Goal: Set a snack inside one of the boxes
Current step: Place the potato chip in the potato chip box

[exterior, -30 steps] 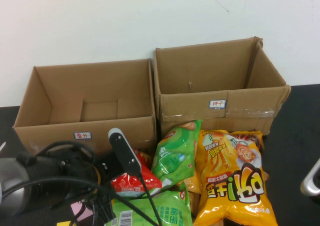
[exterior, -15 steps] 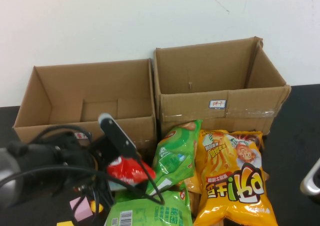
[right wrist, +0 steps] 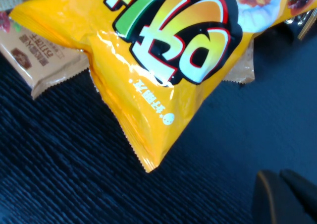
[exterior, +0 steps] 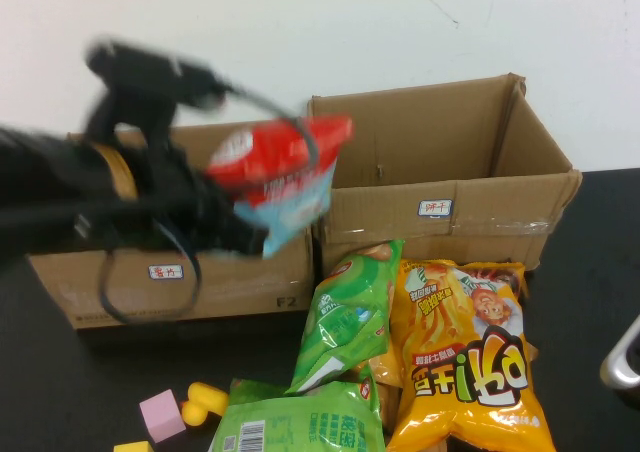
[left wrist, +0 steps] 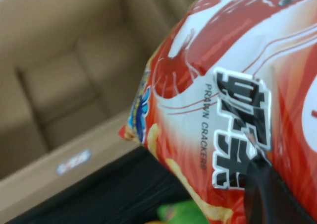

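One snack: red-and-white foil prawn cracker bag (exterior: 275,167), airborne.
Left hand (exterior: 225,222): apparently clenched on it, blurred.
Right hand (right wrist: 282,194): clenched, 4 o'clock.
Advice: clear left brown cardboard box (exterior: 60,262) rim before releasing.

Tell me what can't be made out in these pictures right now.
- Left gripper: high view, blurred by motion; the red snack bag it holds covers its fingertips.
- Right gripper: only a dark edge shows in the right wrist view, parked low by the yellow bag.
- Left box floor: hidden by arm and bag.
- Box labels: too small to read.
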Robot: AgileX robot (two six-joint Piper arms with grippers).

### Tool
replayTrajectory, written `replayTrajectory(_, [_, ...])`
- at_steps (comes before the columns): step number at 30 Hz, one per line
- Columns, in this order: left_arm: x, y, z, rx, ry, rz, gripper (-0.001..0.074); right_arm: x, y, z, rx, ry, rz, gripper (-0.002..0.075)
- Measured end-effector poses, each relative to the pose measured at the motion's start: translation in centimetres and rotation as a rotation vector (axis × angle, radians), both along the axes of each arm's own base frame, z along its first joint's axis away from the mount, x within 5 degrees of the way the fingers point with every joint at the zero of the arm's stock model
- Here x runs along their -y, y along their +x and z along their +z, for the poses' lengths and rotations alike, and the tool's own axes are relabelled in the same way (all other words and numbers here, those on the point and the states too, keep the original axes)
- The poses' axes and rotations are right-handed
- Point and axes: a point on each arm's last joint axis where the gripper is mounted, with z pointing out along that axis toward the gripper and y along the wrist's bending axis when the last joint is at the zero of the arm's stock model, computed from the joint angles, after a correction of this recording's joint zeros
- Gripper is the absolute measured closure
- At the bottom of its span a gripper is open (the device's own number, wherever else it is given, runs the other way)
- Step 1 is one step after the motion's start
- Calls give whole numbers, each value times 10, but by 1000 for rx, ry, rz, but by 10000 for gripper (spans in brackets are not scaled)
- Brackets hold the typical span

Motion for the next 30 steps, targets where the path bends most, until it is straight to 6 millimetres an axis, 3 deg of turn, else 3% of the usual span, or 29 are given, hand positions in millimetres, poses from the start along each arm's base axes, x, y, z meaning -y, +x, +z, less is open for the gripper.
replayTrajectory(5, [1, -11, 44, 22, -118, -18, 720, 0, 0, 0, 0, 0, 0, 727])
replayTrajectory(10, [5, -15, 61, 22, -184, -50, 723, 0, 0, 0, 0, 0, 0, 727])
replayTrajectory(20, [14, -15, 58, -28, -235, -96, 724, -1, 0, 0, -13, 40, -30, 727])
replayTrajectory(30, [36, -8, 53, -56, -350, -238, 725, -2, 0, 0, -19, 61, -46, 727])
